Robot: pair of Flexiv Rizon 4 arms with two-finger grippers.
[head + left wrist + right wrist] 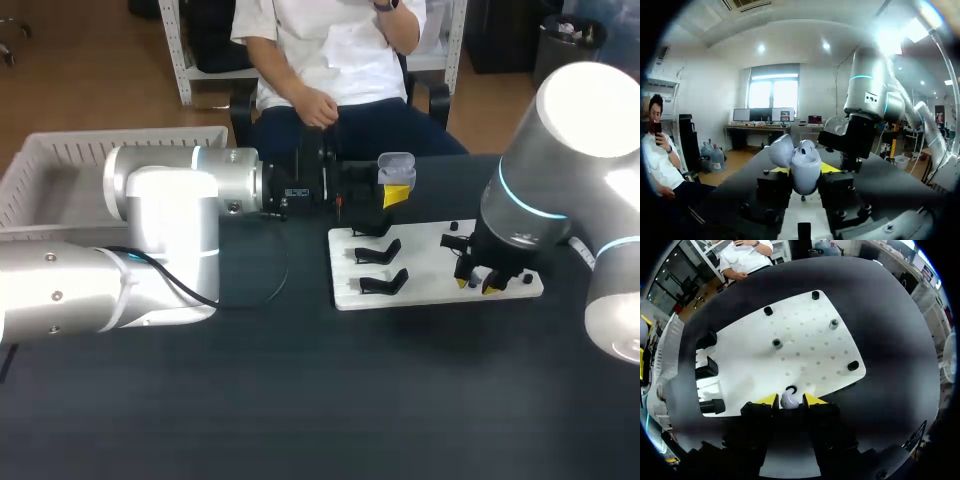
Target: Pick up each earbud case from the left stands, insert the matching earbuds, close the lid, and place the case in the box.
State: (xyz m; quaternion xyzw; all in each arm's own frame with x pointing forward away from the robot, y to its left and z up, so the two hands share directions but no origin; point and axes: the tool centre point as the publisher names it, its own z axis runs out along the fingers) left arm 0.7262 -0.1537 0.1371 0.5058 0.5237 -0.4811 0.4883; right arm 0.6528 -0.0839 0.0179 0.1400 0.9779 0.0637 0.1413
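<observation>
- Earbud case (801, 170) is clamped between the two fingers of the left gripper (805, 175). Its rounded white body is pinched from both sides, and the yellow tips show just behind it.
- The lid (781, 151) stands open, swung to one side of the body, and a seated earbud (806, 147) shows in the open top.
- From the head view, the left gripper (397, 192) holds the case clear of the table (300, 400), just beyond the far edge of the white board (430, 262), with the open lid uppermost.
- The left arm (160, 230) comes in across the table's left half, lying roughly level.
- The right gripper (790, 401) is drawn narrow. A loose earbud (788, 401), small and white, sits between its yellow tips with a gap still left.
- That earbud is at the near edge of the board, beside a small dark hole. I cannot tell whether it is lifted off the surface.
- In the head view the right gripper (478, 283) points down over the right end of the board, with the right arm (560, 150) rising behind it.
- Several short black pegs (776, 343) stand on the board, spread well apart.
- Three black stands (378, 252) sit in a row along the board's left end, apart from both grippers.
- The box (60, 150), a white ribbed basket, rests at the table's far left corner, behind the left arm and well apart from the board.
</observation>
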